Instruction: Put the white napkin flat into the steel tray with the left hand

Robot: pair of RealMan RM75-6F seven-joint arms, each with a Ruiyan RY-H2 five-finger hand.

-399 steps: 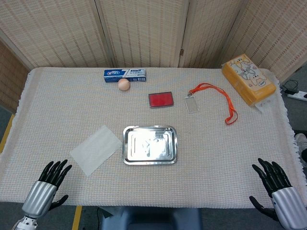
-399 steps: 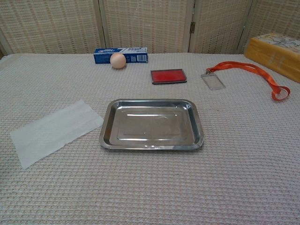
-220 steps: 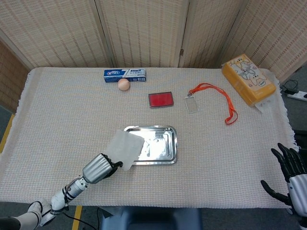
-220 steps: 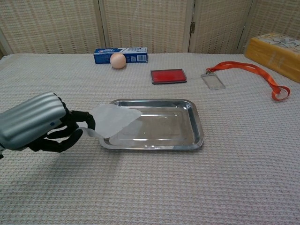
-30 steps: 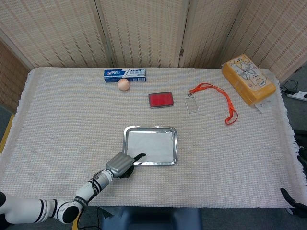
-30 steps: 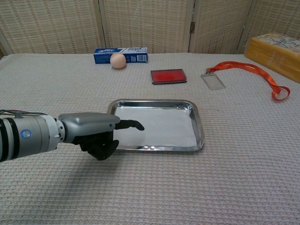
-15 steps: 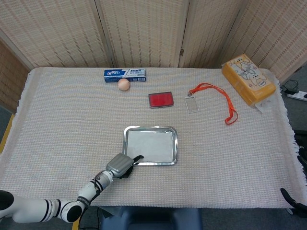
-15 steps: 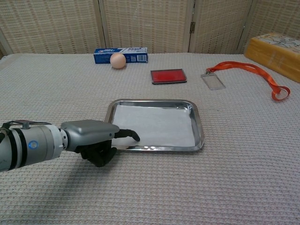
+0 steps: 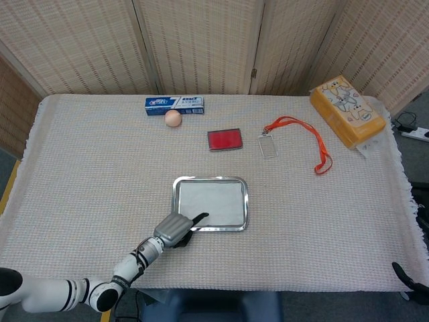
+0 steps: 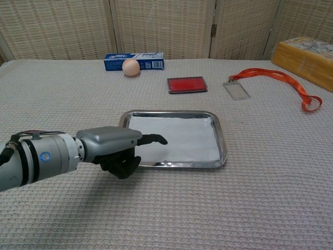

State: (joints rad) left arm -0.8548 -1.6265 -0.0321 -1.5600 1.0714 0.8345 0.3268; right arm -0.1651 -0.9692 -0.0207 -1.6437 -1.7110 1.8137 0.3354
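The white napkin (image 9: 213, 202) (image 10: 179, 136) lies spread flat inside the steel tray (image 9: 245, 201) (image 10: 222, 145) and covers most of its floor. My left hand (image 9: 175, 229) (image 10: 115, 146) is at the tray's near left corner. One finger (image 10: 156, 139) reaches out over the napkin's left part, and whether it touches the napkin is unclear. The other fingers are curled under, and the hand holds nothing. Of my right hand (image 9: 405, 273) only dark fingertips show at the lower right edge of the head view.
At the back lie a blue toothpaste box (image 9: 174, 102), an egg (image 9: 173, 118) (image 10: 130, 67), a red case (image 9: 224, 139) (image 10: 187, 84) and a badge holder on an orange lanyard (image 9: 315, 144) (image 10: 281, 77). A yellow pack (image 9: 346, 111) sits at the far right.
Over the last second the left hand drew back a little, then shifted forward again, its finger stretching further over the napkin. Several seconds earlier the napkin lay left of the tray.
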